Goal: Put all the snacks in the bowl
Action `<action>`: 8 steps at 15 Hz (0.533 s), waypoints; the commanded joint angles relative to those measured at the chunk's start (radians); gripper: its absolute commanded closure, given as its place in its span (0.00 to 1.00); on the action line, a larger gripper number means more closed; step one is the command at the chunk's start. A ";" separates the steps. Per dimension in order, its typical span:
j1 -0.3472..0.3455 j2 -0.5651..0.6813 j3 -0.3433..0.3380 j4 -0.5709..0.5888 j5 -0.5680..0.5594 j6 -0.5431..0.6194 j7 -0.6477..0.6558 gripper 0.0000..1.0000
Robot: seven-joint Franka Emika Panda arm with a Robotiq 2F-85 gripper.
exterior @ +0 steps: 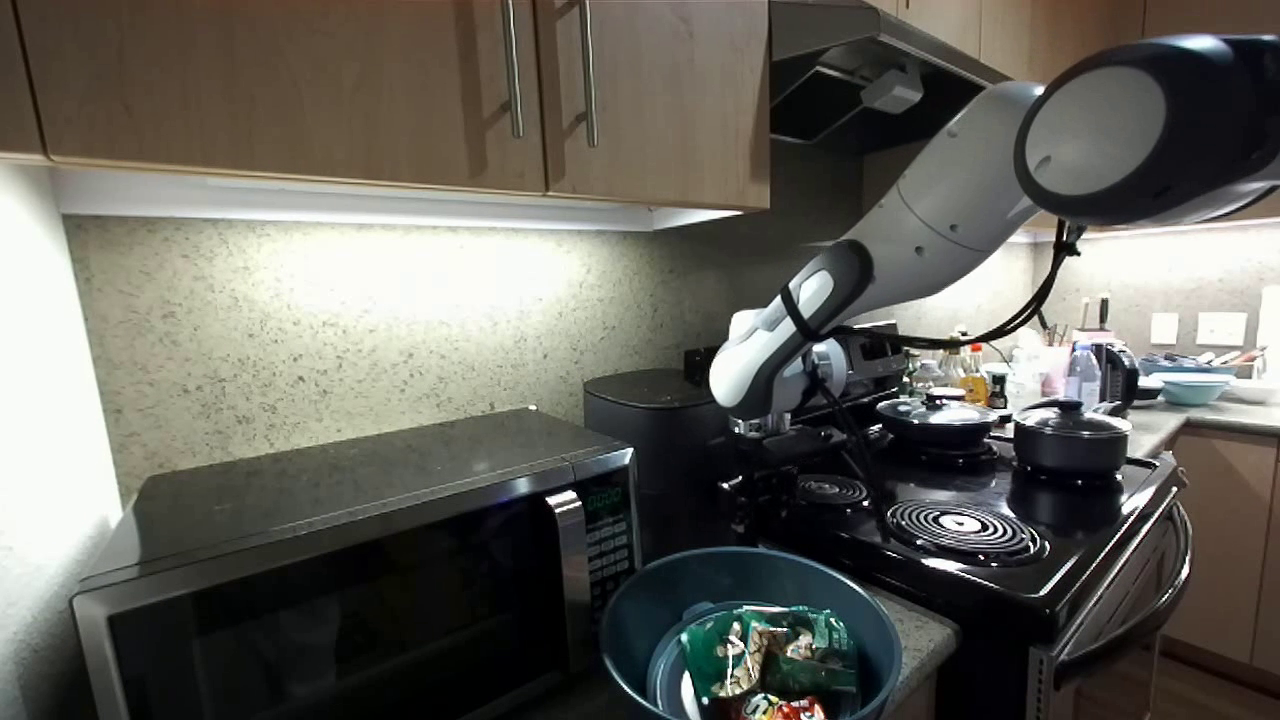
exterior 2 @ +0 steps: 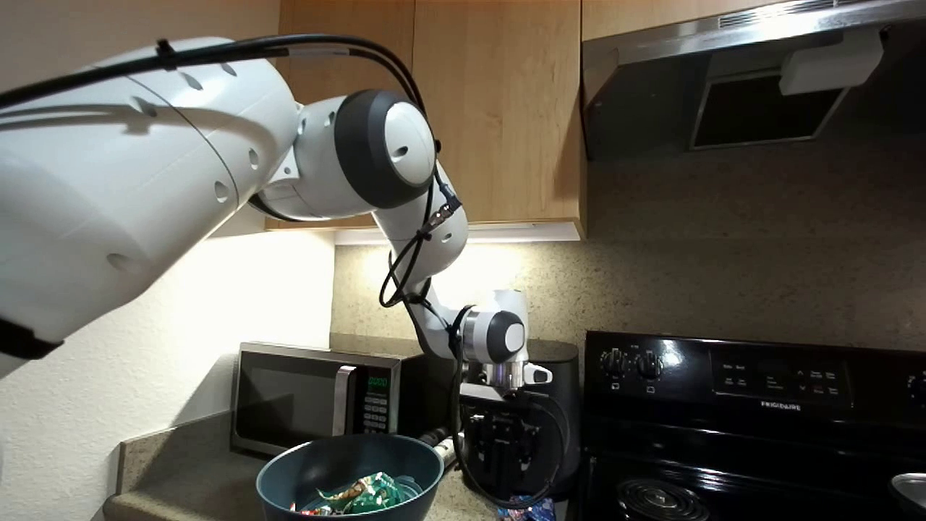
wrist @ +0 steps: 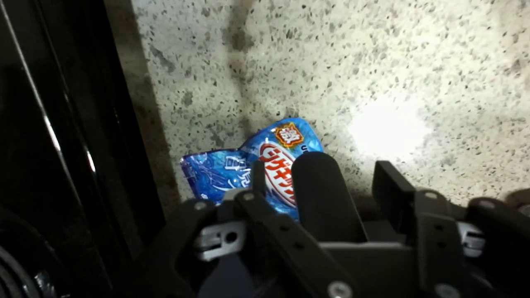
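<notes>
In an exterior view, the blue plastic bowl (exterior 2: 325, 459) holds green and red foil snack packets (exterior 2: 376, 493); to its right hangs the Robotiq gripper (wrist: 321, 176), fingers spread apart, a dark shape (wrist: 325, 194), hard to identify, between them; below, a blue snack packet (wrist: 270, 154) lies near the edge of the countertop (wrist: 352, 62) beside the electric stove (exterior 2: 723, 445).

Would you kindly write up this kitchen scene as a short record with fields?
Container: large round blue plastic bowl
Contents: crinkly green foil packaging, plus a red printed packet, only partly visible
Outside: shiny blue foil packet with red lettering, on the speckled pale counter
Robot: black two-fingered claw, open above the blue packet; contact unclear
Status: unfinished
Next: probably grasping that packet
</notes>
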 commanded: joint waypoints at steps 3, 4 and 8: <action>-0.011 0.117 0.008 0.105 0.007 0.042 -0.026 0.00; -0.011 0.128 0.008 0.112 0.005 0.039 -0.028 0.00; -0.011 0.143 0.002 0.122 0.002 0.026 -0.017 0.00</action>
